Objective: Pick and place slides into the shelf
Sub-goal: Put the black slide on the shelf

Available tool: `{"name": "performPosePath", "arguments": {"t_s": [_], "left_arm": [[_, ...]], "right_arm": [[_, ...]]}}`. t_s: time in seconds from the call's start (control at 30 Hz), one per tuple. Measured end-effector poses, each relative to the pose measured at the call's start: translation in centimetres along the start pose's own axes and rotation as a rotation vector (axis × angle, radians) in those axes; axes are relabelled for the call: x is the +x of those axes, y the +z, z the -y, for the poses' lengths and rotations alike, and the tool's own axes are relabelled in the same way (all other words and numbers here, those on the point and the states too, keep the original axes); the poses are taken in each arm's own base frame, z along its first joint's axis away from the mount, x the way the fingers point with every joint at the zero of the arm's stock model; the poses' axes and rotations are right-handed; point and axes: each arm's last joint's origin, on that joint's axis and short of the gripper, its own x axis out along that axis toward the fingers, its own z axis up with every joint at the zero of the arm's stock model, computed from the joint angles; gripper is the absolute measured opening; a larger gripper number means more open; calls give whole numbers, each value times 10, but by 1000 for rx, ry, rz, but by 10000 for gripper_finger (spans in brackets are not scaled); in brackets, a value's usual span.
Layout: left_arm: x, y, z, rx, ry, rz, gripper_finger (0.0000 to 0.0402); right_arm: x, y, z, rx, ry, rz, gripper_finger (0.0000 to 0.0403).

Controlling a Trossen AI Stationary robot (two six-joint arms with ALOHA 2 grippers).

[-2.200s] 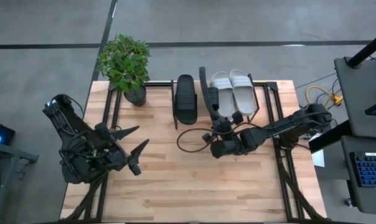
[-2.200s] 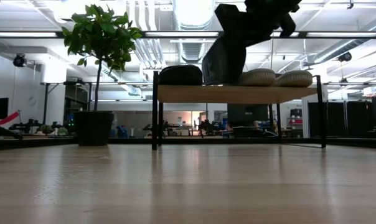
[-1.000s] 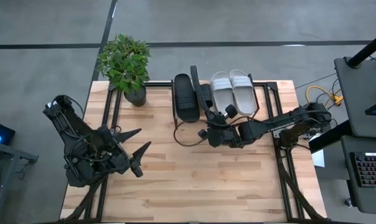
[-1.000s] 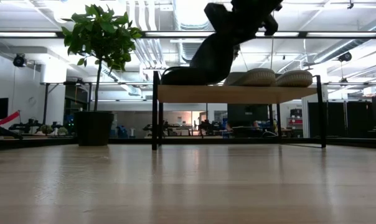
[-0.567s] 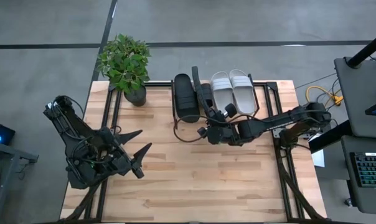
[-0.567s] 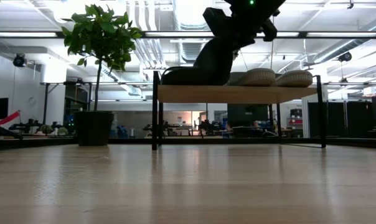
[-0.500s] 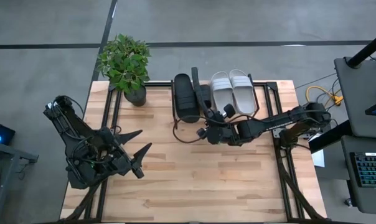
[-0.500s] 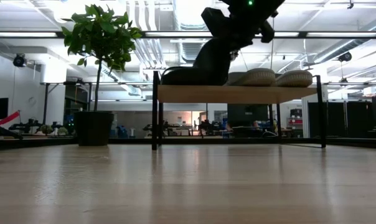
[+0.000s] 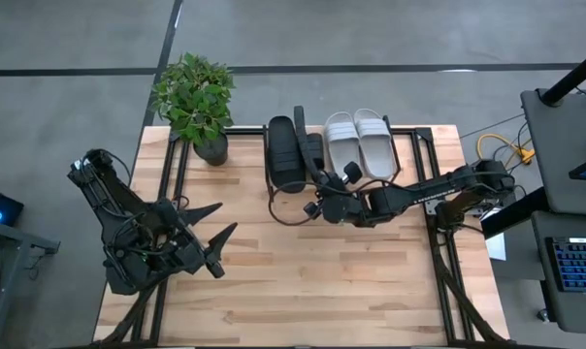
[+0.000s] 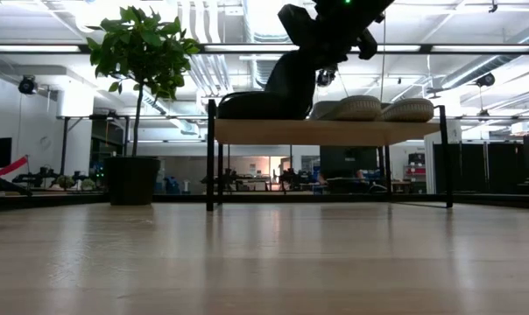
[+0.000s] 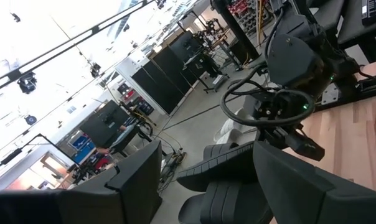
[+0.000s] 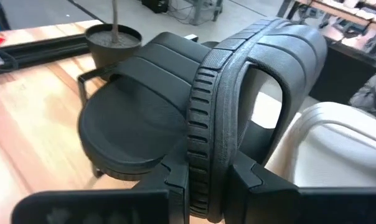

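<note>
The shelf (image 9: pixel 414 136) stands at the table's far edge, its plank top (image 10: pixel 335 131) on thin black legs. One black slide (image 9: pixel 285 153) lies flat at the shelf's left end, and two white slides (image 9: pixel 341 143) (image 9: pixel 374 143) lie side by side to its right. The second black slide (image 9: pixel 310 155) stands on its long edge between them, tilted toward the flat black one (image 12: pixel 132 118). My right gripper (image 9: pixel 322 189) is shut on it. My left gripper (image 9: pixel 213 233) hovers open over the table's left half, far from the shelf. My right gripper pinches the second black slide's sole at its near end (image 12: pixel 203 168), one finger (image 12: pixel 169 183) on each face of the sole. The fingers reach in from the table's near side, along the slide. The slide stands on edge, tilted against the flat black slide (image 10: pixel 247 105).
A potted plant (image 9: pixel 196 102) stands at the table's far left corner, just left of the shelf. A dark cable loop (image 9: pixel 288 211) hangs in the air from my right arm, near the shelf's left end. Bare wood (image 9: pixel 303 281) stretches across the table's near half.
My right gripper has moved a little toward the table's left, holding the black slide on edge over the shelf. The slide has tipped from nearly upright toward the flat black slide. The shelf, with the slides on it, has slid a little toward the table's left.
</note>
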Motion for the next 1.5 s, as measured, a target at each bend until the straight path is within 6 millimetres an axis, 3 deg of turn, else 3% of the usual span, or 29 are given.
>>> {"name": "performPosePath", "arguments": {"t_s": [0.27, 0.67, 0.97, 1.5], "left_arm": [[0, 0, 0, -1, 0, 0, 238], [0, 0, 0, 0, 0, 0, 238], [-4, 0, 0, 0, -13, 10, 238], [-13, 1, 1, -101, -43, 29, 238]], "right_arm": [[0, -2, 2, -25, -41, -3, 41], [-7, 11, 4, -81, -107, 25, 41], [-40, 29, 2, -165, -118, -4, 41], [-82, 34, 0, -449, 8, -102, 41]]}}
